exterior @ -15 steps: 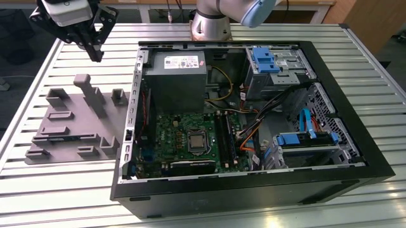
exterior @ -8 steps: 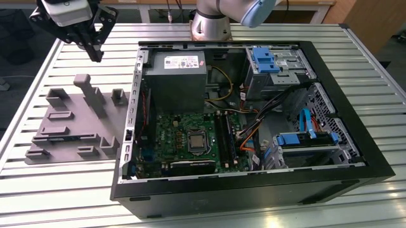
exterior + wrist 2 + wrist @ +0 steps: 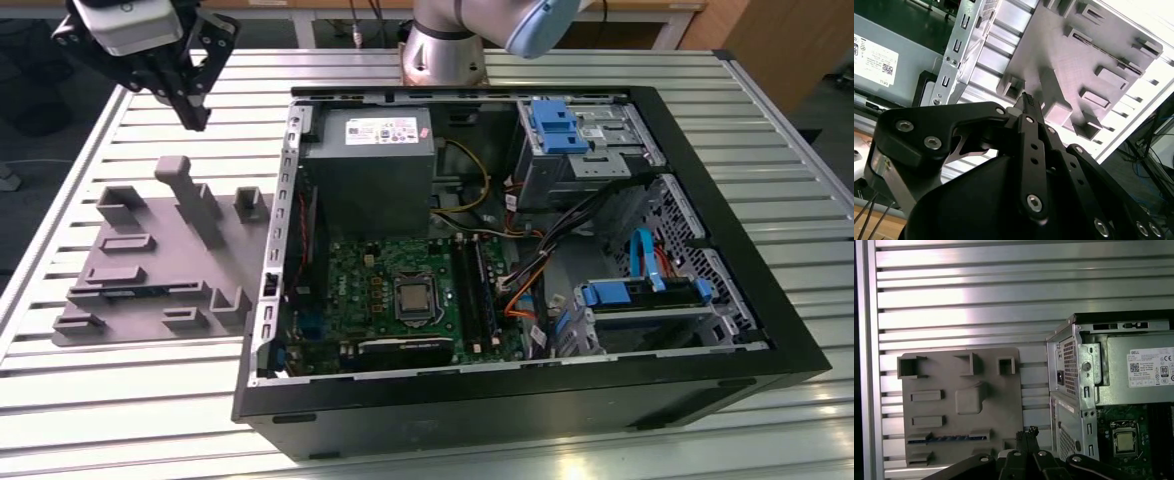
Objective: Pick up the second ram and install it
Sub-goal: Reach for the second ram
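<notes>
Closest to you in the second wrist view is the gripper (image 3: 1026, 100). Its black fingers are together at the tips, with nothing between them. Beyond the tips lies the grey tray (image 3: 1074, 65), well apart from them.

In the first wrist view the gripper (image 3: 1026, 432) again shows its tips pressed together and empty. The ram (image 3: 946, 438) sits edge-up in a long slot near one end edge of the tray (image 3: 1004, 400), the end away from the square pockets. You see it as a thin bluish strip. The case (image 3: 1079, 370) stands just beside the tray's long edge.

In the exterior view the gripper (image 3: 196, 118) hangs high over the table (image 3: 134, 400), above the tray's far end and touching nothing. The tray (image 3: 147, 235) rests on the table between the case (image 3: 534, 400) and the table's edge on the exterior view's left. The dark line near the tray's near edge is probably the ram (image 3: 140, 291), though it is hard to make out there.

Expect the ram to be very light, stiff and thin, and easily damaged. Its flat faces are smooth, so centre your grip. Take it across its thickness at the middle of the exposed long edge, clear of the contacts down in the slot.
</notes>
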{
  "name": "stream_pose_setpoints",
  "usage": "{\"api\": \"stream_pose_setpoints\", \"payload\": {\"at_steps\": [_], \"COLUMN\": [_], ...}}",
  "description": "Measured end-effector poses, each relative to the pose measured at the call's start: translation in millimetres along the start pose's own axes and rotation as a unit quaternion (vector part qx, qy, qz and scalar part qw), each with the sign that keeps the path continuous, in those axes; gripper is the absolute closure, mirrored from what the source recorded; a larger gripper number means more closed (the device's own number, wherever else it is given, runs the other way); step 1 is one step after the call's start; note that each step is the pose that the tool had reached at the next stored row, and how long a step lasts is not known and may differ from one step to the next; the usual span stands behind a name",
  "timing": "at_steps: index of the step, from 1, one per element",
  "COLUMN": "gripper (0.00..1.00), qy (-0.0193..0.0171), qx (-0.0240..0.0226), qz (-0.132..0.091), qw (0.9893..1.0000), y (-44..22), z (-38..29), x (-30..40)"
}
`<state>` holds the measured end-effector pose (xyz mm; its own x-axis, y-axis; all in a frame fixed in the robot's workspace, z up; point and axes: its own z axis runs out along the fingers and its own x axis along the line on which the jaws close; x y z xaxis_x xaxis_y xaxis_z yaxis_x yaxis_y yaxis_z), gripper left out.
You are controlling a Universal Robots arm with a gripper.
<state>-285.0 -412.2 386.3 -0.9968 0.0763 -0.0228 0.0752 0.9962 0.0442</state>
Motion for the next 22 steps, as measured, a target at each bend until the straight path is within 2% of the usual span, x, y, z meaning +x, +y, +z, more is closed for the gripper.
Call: {"api": "stream_pose_setpoints", "payload": {"at_steps": [9,18,22], "gripper": [0.89,0.89,0.89], "qy": [-0.0001,0.0,0.0001], "qx": [0.0,0.0,0.0], "qz": [0.0,0.0,0.0], "qw": [1.0,1.0,1.0], "y": [-4.4,-6.8,-7.9], "z": [0.3,0.6,0.8], "x": [6.4,21.3,24.9]}}
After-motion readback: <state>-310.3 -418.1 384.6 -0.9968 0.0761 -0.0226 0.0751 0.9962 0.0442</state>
